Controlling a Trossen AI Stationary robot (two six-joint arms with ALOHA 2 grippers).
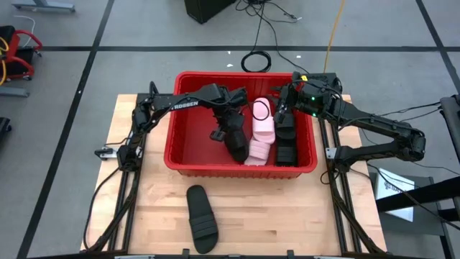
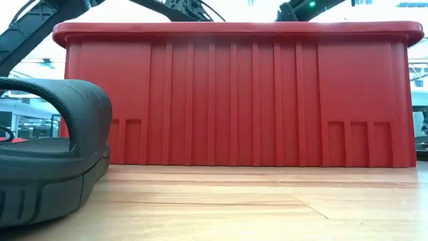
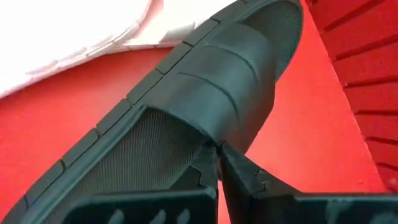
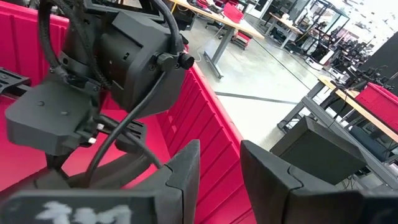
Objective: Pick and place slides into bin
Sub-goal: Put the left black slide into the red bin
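Note:
The red bin point(image 1: 185, 164) stands in the middle of the table. My left gripper point(image 1: 228, 124) reaches down into it and is shut on a black slide point(image 1: 238, 144). Two pale pink slides point(image 1: 260, 133) and black slides point(image 1: 287, 142) lie in the bin's right half. Another black slide point(image 1: 202, 218) lies sole down on the table in front of the bin; it also shows in the low view point(image 2: 47, 157). My right gripper point(image 1: 282, 109) is open and empty over the bin's far right part. My left gripper pinches the edge of the black slide's ribbed strap point(image 3: 214, 138) between its two fingers point(image 3: 239, 171). The fingers come from above, slanting down into the bin. The slide hangs tilted below them, over the bin's floor and next to a pale slide point(image 3: 74, 37).
The bin's tall ribbed wall point(image 2: 234, 100) stands between the table's front and the arms. Bare wood lies in front of the bin and to both sides point(image 1: 287, 216). In the right wrist view the left arm's wrist point(image 4: 106, 68) is close ahead of my right gripper point(image 4: 219, 171).

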